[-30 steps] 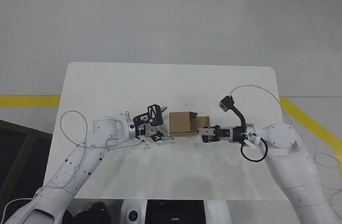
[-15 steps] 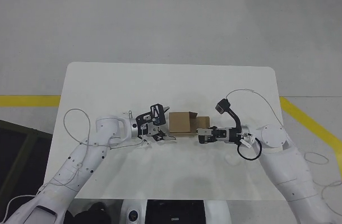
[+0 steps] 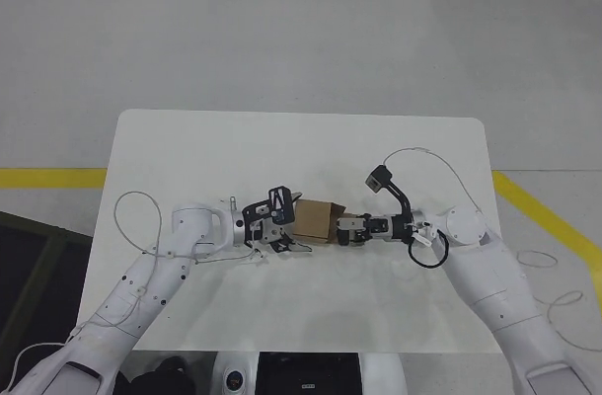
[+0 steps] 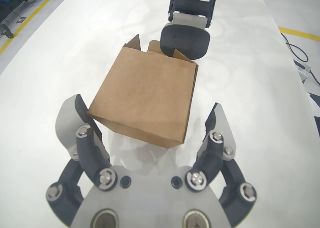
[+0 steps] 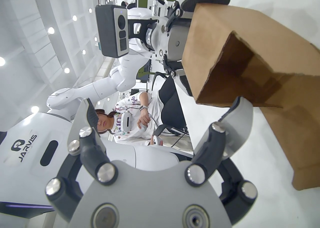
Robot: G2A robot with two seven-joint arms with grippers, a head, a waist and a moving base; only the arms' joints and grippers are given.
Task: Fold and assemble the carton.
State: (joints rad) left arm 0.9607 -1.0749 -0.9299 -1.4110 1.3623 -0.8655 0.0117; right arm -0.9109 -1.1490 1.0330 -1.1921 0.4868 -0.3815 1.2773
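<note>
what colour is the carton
Plain brown cardboard, no pattern; the carton shows best in the left wrist view.

The carton lies on the table near its middle, between both grippers: the left gripper at its left end, the right gripper at its right, flapped end

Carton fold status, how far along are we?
Done: the carton is opened out into a sleeve, lying on the table. In hand: the open left end effector brackets one end, the open right end effector sits at the other, gripping nothing. Remaining: the end flaps stand unfolded and that end gapes open, so closing looks not yet begun.
</note>
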